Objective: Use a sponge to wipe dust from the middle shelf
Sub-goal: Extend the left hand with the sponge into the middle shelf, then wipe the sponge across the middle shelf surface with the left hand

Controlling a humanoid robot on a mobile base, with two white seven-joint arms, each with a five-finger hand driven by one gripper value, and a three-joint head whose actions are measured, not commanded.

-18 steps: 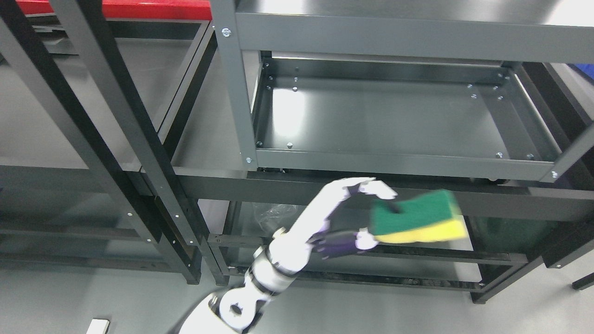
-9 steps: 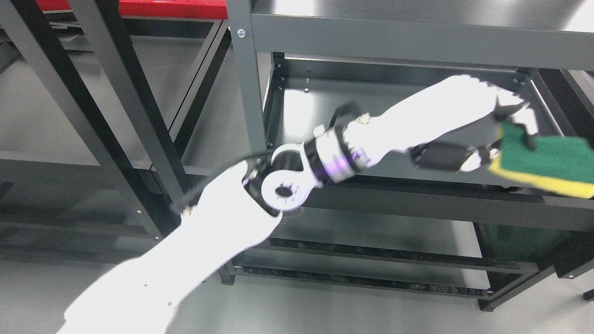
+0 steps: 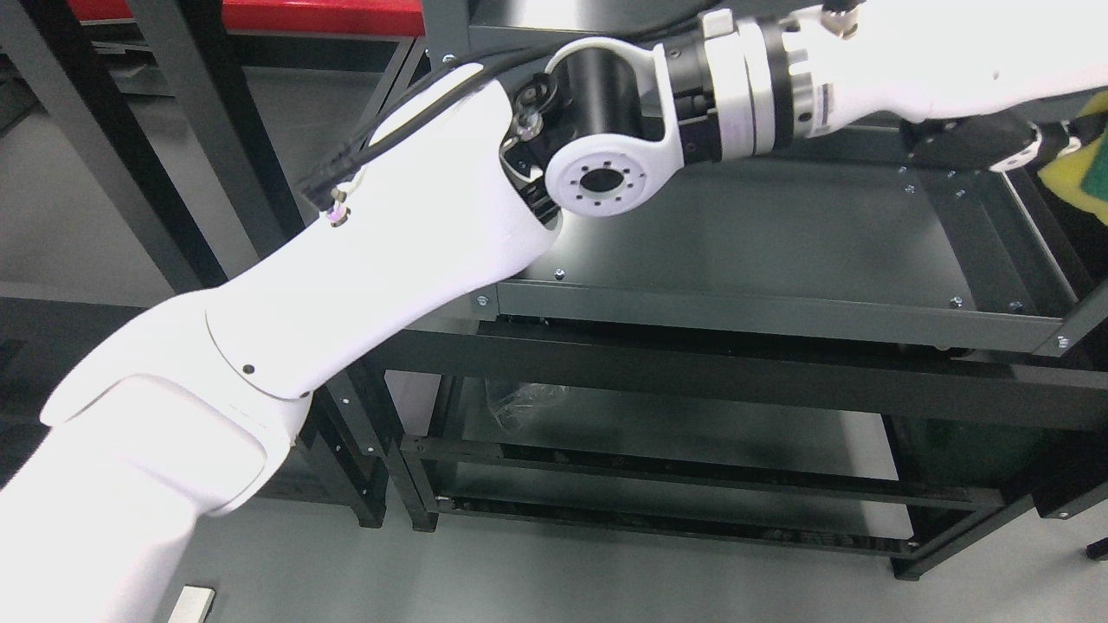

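My left arm [image 3: 363, 251] comes in from the lower left and stretches across the picture to the upper right. Its hand [image 3: 1052, 143] is at the right edge, over the right rail of the middle shelf [image 3: 762, 229], a dark grey metal tray. The fingers [image 3: 1008, 147] are shut on a yellow and green sponge [image 3: 1089, 169], which is mostly cut off by the picture's edge. Whether the sponge touches the shelf cannot be told. The forearm and wrist cover the back of the shelf.
The shelf's front rail [image 3: 770, 311] runs below the arm. A lower shelf holds a clear plastic bag [image 3: 519, 398]. Another dark rack [image 3: 199, 138] stands to the left, with a red panel [image 3: 329, 16] at the top. A small white object [image 3: 186, 603] lies on the floor.
The left arm has swung up and to the right, carrying the sponge from below the shelf's front rail to the shelf's right end. The sponge is now nearly out of the picture.
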